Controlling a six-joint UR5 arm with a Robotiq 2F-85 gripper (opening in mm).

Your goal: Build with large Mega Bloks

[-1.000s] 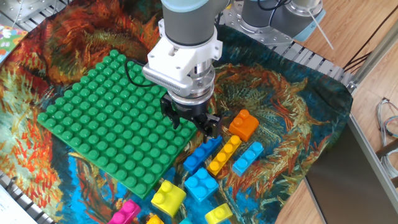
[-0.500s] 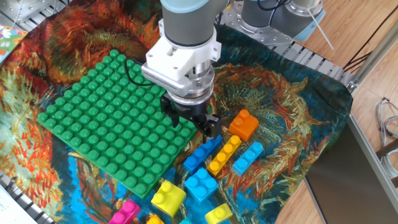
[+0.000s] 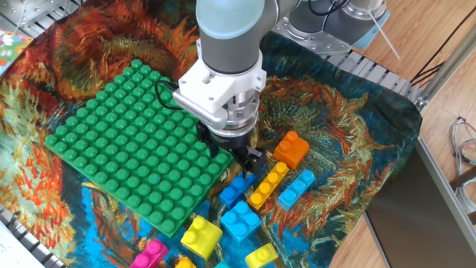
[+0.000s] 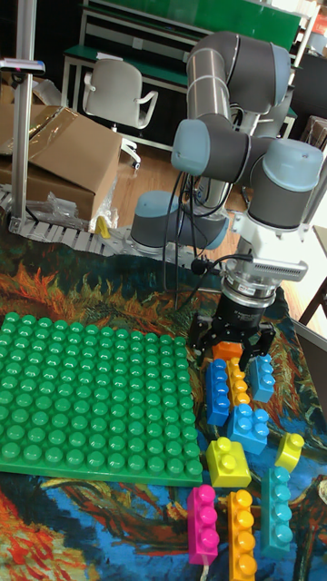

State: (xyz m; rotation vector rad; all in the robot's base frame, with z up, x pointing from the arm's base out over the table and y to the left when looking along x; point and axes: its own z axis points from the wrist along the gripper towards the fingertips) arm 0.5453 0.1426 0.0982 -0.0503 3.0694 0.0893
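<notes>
Arm (image 3: 230, 45) upright, empty jaws over bricks (image 3: 253, 190).

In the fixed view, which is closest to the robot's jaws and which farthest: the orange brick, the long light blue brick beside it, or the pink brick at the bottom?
Measured from the gripper:
1. Orange brick, just to the right of the jaws.
2. Long light blue brick, lower right, past the long yellow brick.
3. Pink brick, at the bottom edge, plainly farthest.

chunky plastic studded bricks (image 3: 268, 185) in blue, light blue, yellow, orange and pink are scattered loose beside one another.
</notes>
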